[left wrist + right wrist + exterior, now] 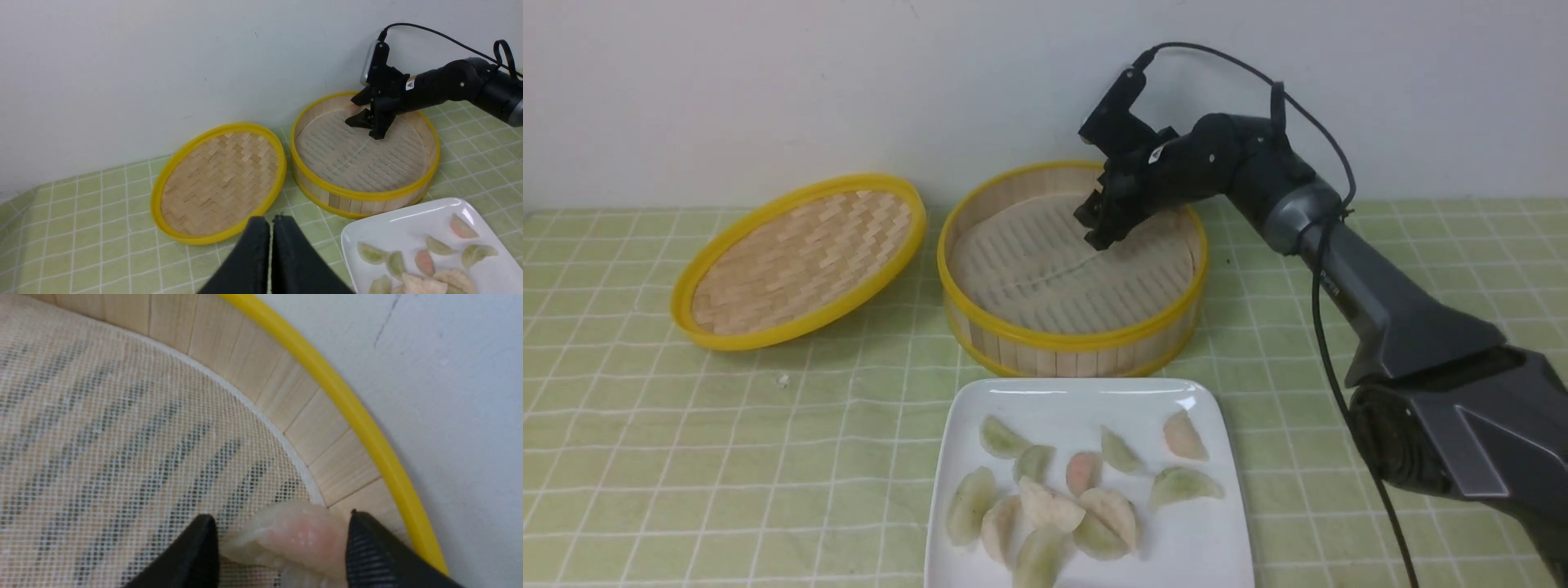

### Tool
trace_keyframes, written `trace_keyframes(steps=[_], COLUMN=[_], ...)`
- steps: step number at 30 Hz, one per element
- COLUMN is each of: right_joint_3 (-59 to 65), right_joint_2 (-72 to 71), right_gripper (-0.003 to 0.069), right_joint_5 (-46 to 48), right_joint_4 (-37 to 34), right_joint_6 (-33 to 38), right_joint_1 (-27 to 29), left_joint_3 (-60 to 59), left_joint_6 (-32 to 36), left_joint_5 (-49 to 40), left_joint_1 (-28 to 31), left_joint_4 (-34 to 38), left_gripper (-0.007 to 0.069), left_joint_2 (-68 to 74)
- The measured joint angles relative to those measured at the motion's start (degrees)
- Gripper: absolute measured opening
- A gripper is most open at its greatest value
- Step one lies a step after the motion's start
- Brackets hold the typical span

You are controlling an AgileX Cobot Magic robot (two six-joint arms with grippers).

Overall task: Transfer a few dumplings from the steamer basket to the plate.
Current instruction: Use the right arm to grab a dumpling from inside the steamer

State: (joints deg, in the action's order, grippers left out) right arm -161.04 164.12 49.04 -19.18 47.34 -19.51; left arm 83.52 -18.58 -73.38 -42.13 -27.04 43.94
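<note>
The worktop carries a pale green checked cloth and runs back to a white wall. The dark right arm reaches over it from the right and into the steamer basket, a deep round bamboo basket with yellow rims and a whitish ribbed liner. A shallow woven lid lies just beside the basket on its left. The glossy white square plate sits on the near side, its far edge close to the basket's base.

The left hand hangs over the near worktop with its jaws pressed together, holding nothing.

A dozen or so dumplings lie flat on the plate, half-moons in pale green, pinkish and whitish skins. They point every which way, and the nearer ones overlap.

One pinkish dumpling lies on the liner at the far edge of the basket, against the slat wall. It is translucent and soft-looking, and its long axis runs from one jaw to the other. The right hand straddles it, jaws partly open. Its black fingers stand at either end — touching or a hair off. Whether they press it, I cannot tell.
</note>
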Motion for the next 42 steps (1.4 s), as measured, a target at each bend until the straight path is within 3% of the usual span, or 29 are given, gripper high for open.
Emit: trace_keyframes(steps=[3, 6, 13, 21, 24, 29, 32, 38, 42], right_joint_3=[-0.16, -0.05, 0.45, 0.45, 0.45, 0.45, 0.45, 0.57, 0.45], right_joint_2=[-0.36, -1.22, -5.21, -8.09, -7.56, -6.47, -4.38, -0.78, -0.22], right_gripper=[0.0109, 0.0017, -0.0013, -0.0008, 0.0015, 0.0127, 0.0271, 0.0433, 0.0452], right_joint_5=[0.34, 5.58, 15.71, 14.65, 10.58, 5.69, 4.13, 0.82, -1.24], right_joint_4=[1.71, 2.42, 2.62, 1.81, 1.26, 1.01, -0.5, -1.95, -2.38], right_joint_6=[-2.15, -4.61, -8.85, -8.89, -7.76, -3.26, 3.38, 8.55, 8.68], right_joint_1=[0.0, 0.06, 0.0, 0.0, 0.0, 0.0, 0.0, 0.0, 0.0], left_joint_3=[0.0, 0.0, 0.0, 0.0, 0.0, 0.0, 0.0, 0.0, 0.0], left_joint_6=[0.0, 0.0, 0.0, 0.0, 0.0, 0.0, 0.0, 0.0, 0.0], left_joint_5=[0.0, 0.0, 0.0, 0.0, 0.0, 0.0, 0.0, 0.0, 0.0], left_joint_1=[0.0, 0.0, 0.0, 0.0, 0.0, 0.0, 0.0, 0.0, 0.0], left_joint_4=[0.0, 0.0, 0.0, 0.0, 0.0, 0.0, 0.0, -0.3, -0.43], left_gripper=[-0.0006, -0.0006, -0.0006, -0.0006, -0.0006, -0.0006, -0.0006, -0.0006, -0.0006], left_joint_2=[0.0, 0.0, 0.0, 0.0, 0.0, 0.0, 0.0, 0.0, 0.0])
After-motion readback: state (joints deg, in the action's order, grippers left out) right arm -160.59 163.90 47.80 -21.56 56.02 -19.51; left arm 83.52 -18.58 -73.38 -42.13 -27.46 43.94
